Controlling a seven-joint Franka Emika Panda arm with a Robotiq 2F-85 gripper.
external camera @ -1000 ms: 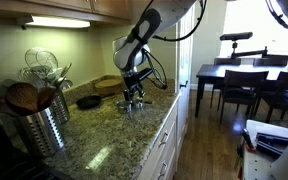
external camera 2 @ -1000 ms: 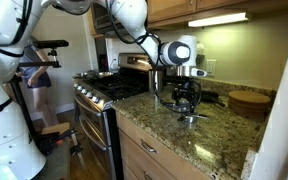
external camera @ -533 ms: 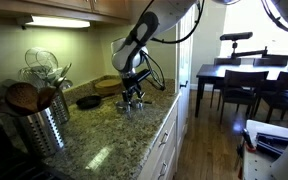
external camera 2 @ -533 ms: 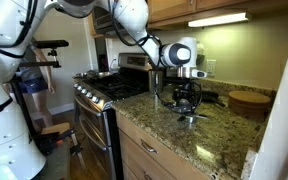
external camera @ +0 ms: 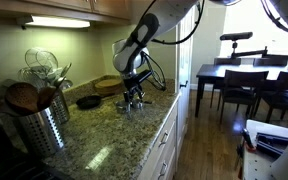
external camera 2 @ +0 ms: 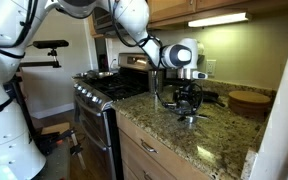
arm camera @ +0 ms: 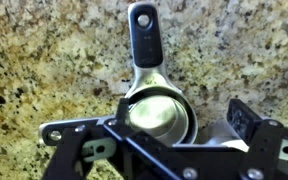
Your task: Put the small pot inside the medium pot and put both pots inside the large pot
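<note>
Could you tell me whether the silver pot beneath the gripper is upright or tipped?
Upright: the silver pot sits on the granite counter, its open mouth facing the wrist camera.

Arm [external camera: 140, 38]: glossy white shells, rounded segments w/ dark bands at the joints, same in both exterior views. Thin black cable [external camera: 164, 72] loops off the wrist. Pale grey rounded housing [external camera 2: 184, 52] w/ dark face sits over the gripper [external camera 2: 188, 98], which is black and boxy. Wrist view: fingers [arm camera: 242, 118] matte black, flat linkage bars, silver pivot pins & small screws, black frame along btm edge.
</note>
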